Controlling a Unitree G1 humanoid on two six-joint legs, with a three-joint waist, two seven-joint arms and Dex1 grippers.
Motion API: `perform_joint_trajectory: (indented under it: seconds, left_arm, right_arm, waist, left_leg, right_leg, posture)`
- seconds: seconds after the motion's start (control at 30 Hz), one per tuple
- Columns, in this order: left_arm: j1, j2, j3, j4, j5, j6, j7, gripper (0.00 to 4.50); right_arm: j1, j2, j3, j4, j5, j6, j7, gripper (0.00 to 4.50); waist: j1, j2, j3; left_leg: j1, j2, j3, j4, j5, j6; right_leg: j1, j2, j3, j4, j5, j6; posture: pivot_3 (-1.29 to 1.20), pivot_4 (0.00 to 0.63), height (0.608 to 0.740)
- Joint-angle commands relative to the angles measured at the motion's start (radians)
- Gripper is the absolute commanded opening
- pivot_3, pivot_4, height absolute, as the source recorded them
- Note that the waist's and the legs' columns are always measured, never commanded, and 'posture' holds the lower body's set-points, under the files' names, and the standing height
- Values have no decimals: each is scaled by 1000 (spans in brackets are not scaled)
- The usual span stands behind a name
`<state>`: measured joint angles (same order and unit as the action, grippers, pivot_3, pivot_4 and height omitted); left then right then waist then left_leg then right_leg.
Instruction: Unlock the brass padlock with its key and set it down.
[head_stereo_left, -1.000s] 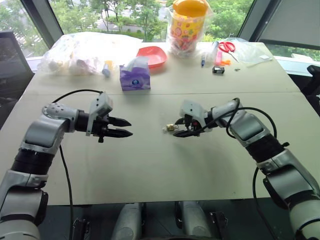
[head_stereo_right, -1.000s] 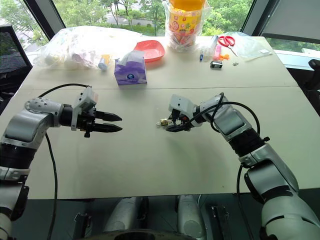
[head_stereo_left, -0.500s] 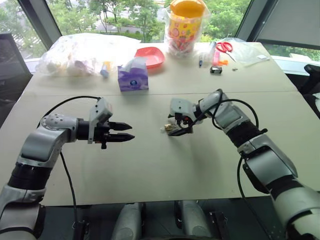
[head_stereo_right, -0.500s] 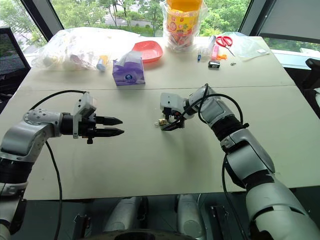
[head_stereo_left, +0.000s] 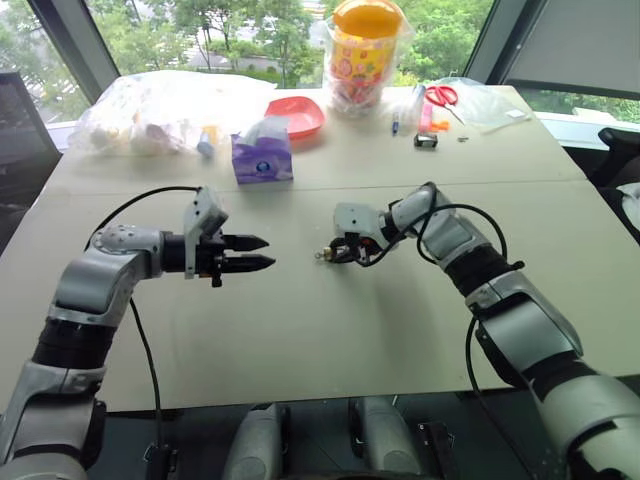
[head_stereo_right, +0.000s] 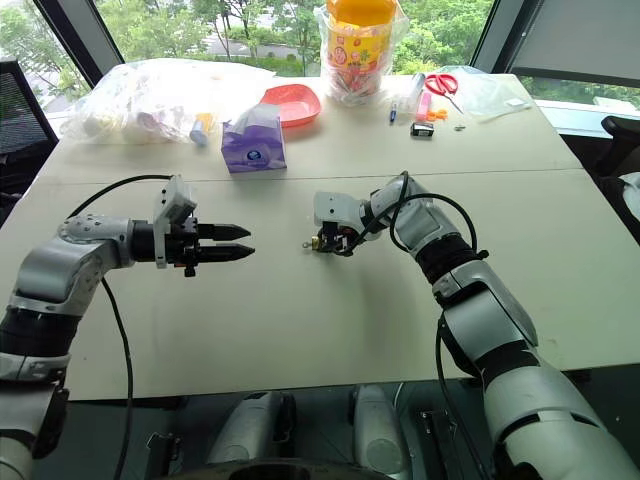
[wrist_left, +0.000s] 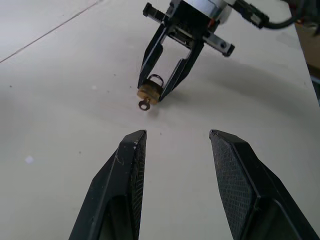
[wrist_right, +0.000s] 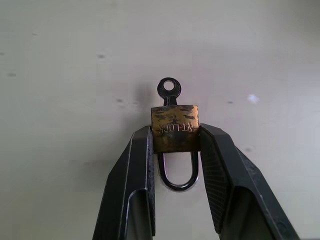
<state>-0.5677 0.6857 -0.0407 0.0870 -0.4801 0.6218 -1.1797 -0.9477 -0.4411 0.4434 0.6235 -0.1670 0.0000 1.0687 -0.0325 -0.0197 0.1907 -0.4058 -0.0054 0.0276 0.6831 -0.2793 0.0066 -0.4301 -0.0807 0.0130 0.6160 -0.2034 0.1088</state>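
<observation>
1. The right gripper (wrist_right: 175, 142) pinches the brass padlock (wrist_right: 175, 128) by its two side faces, fingertips closed on the body. The shackle (wrist_right: 178, 172) loops back between the fingers toward the wrist, and the key (wrist_right: 168, 90) sticks out past the fingertips.
2. This hold seems chosen to present the key: its round bow faces the left gripper (wrist_left: 176, 142) with nothing covering it, so the other hand could pinch and turn it.
3. The left gripper is parted and empty, its tips aimed at the lock across a stretch of bare table (head_stereo_left: 300, 330), well short of the key.
4. The padlock hangs just above the tabletop; I cannot tell whether the key's tip touches the surface. The shackle looks seated, so I judge the lock not yet opened.
5. Room is generous: the tissue box (head_stereo_left: 263, 155), red bowl (head_stereo_left: 298, 112) and bagged clutter (head_stereo_left: 150, 105) sit far beyond both grippers, and the near table edge is well behind them.
</observation>
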Motion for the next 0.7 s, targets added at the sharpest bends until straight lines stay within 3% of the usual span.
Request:
perform_joint_trajectory:
  seconds: [0.03,0.27,0.3,0.37,0.7]
  left_arm:
    - [-90,-40,48,115,-44,-4,-27,2088]
    - [-310,-178,68,428,-39,-45,-67,2088]
    - [-338,-194,72,466,-38,-52,-73,1542]
    - [-399,-227,61,549,-18,-80,-93,977]
    - [-475,-267,22,665,54,-143,-214,977]
  right_arm:
    - [38,-73,-107,-235,-42,-139,-162,807]
    - [158,-113,-174,-554,-63,-33,-233,807]
    - [166,-111,-176,-583,-67,-12,-238,772]
    - [182,-103,-181,-639,-72,37,-251,772]
    - [203,-100,-177,-699,-95,121,-290,772]
  waist:
    - [8,0,0]
    - [18,0,0]
    - [18,0,0]
    - [20,0,0]
    - [16,0,0]
  left_leg:
    - [-2,0,0,0,0,0]
    - [-3,-2,1,-1,0,0]
    - [-3,-2,1,-1,0,0]
    - [-3,-3,1,0,0,0]
    - [-3,-3,0,0,0,1]
  right_leg:
    - [-2,0,0,0,0,1]
    - [-4,2,-1,0,0,1]
    - [-4,2,-1,0,0,1]
    - [-3,1,0,0,1,1]
    - [-3,2,-1,0,0,1]
  posture:
    - [0,150,740]
    - [0,150,740]
    - [0,150,740]
    - [0,150,740]
    - [0,150,740]
